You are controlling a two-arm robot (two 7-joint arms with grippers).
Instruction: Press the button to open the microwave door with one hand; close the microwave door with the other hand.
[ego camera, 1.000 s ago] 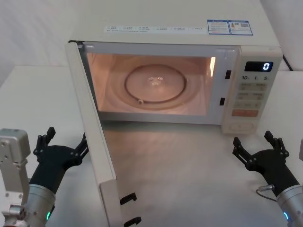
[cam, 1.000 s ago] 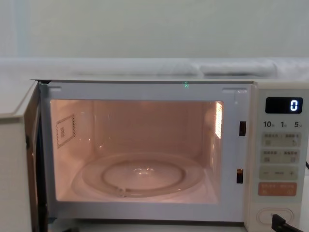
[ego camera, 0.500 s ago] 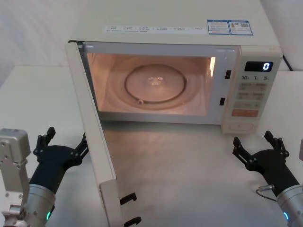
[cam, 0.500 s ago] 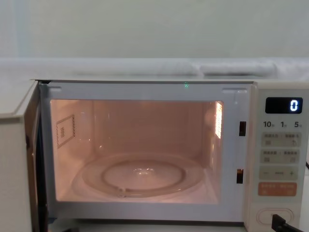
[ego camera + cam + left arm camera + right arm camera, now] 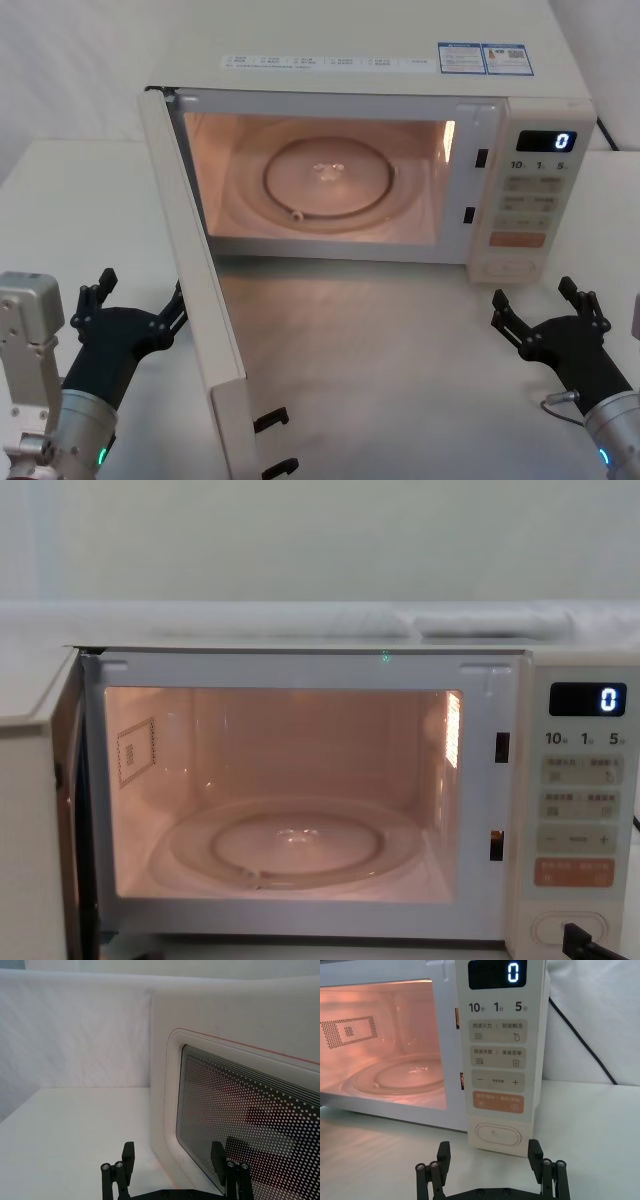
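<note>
- A white table carries everything, with a pale wall behind it.
- Nearest on the robot's left, the left gripper sits low over the table with its fingers spread apart and nothing between them, just beside the outer face of the microwave door.
- From the left wrist view, the left gripper faces that outer face close up, its dotted dark window edged by a thin pink line.
- Nearest on the right, the right gripper hovers low over the table, fingers also wide apart and empty, in front of the control panel and not touching it.
- In the right wrist view, the button sits at the bottom of the panel, straight ahead of the open right gripper, below the orange key.
- The microwave door stands swung fully out toward the robot, hinged at the left, its two black latch hooks at the near edge.
- Farther back, the microwave shows its lit cavity with the glass turntable inside.
- The black display reads 0.
</note>
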